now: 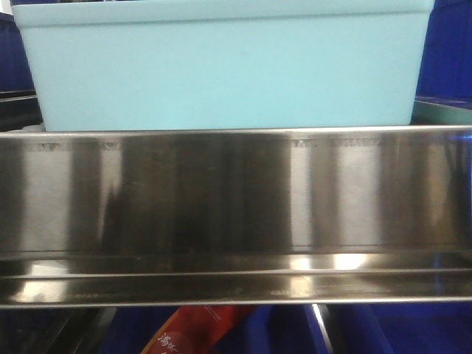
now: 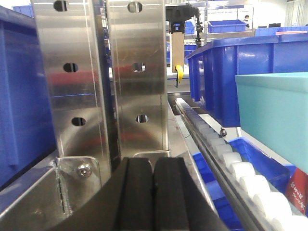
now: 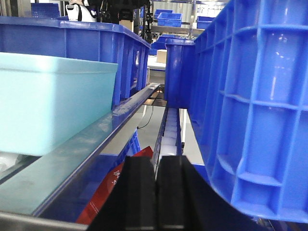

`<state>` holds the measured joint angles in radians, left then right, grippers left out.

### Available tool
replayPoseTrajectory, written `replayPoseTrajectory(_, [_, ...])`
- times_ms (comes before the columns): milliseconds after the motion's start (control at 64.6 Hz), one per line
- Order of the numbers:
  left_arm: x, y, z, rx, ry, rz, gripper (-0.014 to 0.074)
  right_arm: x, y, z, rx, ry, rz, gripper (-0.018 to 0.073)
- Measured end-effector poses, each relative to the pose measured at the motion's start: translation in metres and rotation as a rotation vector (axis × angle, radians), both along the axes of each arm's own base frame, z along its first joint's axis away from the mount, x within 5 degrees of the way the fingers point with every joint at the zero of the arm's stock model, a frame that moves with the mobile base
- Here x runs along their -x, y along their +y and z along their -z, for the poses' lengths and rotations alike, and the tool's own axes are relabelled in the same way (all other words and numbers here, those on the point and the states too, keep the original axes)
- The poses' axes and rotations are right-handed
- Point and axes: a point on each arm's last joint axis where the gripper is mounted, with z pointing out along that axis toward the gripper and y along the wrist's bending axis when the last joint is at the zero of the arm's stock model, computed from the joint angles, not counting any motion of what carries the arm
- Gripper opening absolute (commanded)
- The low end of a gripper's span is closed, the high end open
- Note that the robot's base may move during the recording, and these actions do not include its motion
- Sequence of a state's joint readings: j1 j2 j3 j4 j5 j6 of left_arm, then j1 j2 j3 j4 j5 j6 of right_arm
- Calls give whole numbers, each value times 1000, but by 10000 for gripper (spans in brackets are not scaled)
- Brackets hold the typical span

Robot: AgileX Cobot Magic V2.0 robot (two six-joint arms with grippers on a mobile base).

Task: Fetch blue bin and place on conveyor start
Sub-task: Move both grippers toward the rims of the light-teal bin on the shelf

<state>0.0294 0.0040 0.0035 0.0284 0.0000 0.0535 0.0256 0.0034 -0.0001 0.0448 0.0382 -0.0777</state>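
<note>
Pale aqua blue bin (image 1: 221,66) sits on the steel roller rack, just behind its shiny front lip, w/ dark blue crates (image 3: 250,120) near it. Left tool (image 2: 153,192): black pads pressed together, nothing btwn them; bin off to its right, steel posts (image 2: 96,72) ahead. Right tool (image 3: 156,192): pads likewise pressed together, holding nothing; bin up-left, apart from it.
</note>
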Motion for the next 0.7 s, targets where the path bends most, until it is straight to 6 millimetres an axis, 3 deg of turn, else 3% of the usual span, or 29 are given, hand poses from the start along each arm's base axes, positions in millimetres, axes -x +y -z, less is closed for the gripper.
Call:
replayPoseTrajectory(433, [1, 0, -5, 0, -5, 0, -111, 0, 0, -3, -34, -28, -1, -165])
replayPoseTrajectory(511, [5, 0, -19, 1, 21, -3, -111, 2, 0, -10, -56, -19, -6, -165])
replayPoseTrajectory(696, [25, 0, -72, 3, 15, -9, -111, 17, 2, -57, -65, -20, -30, -165])
